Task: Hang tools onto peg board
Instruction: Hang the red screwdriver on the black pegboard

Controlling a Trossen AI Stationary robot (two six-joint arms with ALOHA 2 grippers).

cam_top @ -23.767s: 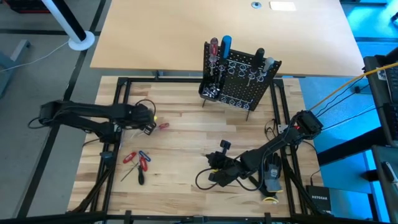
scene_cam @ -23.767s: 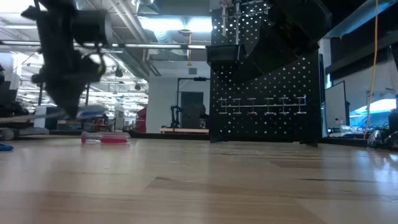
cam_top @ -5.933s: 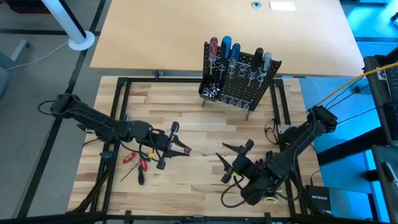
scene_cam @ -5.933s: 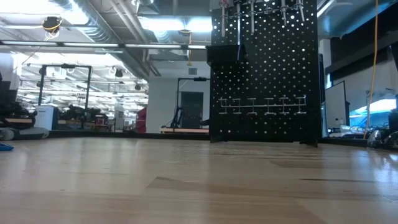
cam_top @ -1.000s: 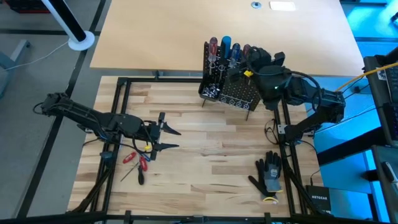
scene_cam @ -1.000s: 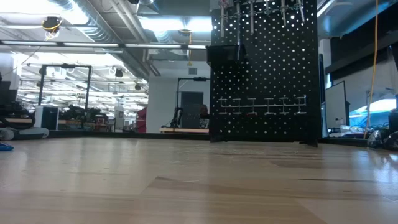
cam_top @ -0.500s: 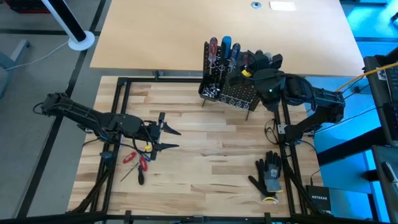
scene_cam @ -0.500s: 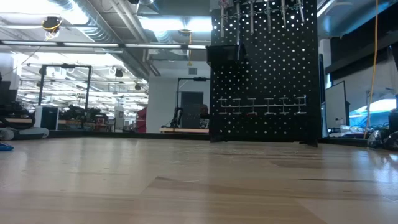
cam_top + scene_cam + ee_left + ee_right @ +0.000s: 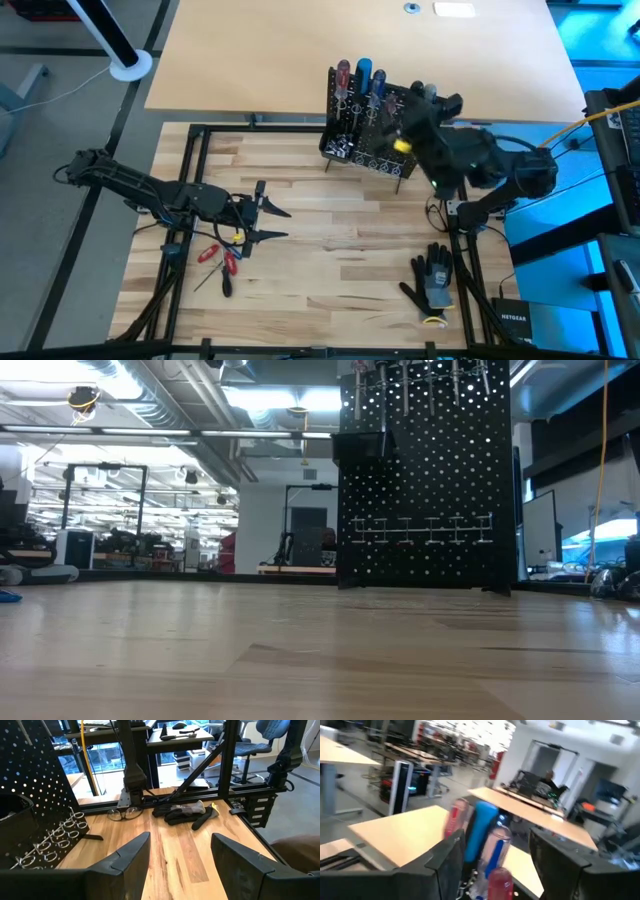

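peg board: black perforated panel, upright, red, blue and dark-handled tools standing along top edge. right gripper: over board's top corner, fingers hard to resolve. left gripper: fingers spread, above bare wood. loose red and black tools: on tabletop just below left gripper. work glove: flat on wood, well apart from both grippers.

Only one piece of text can be read — the white word "NETGEAR" on a small black box lying off the table's edge at the lower right of the high view. Nothing legible shows on the peg board, on the tools in it, or on the work glove — no label, number or sign.
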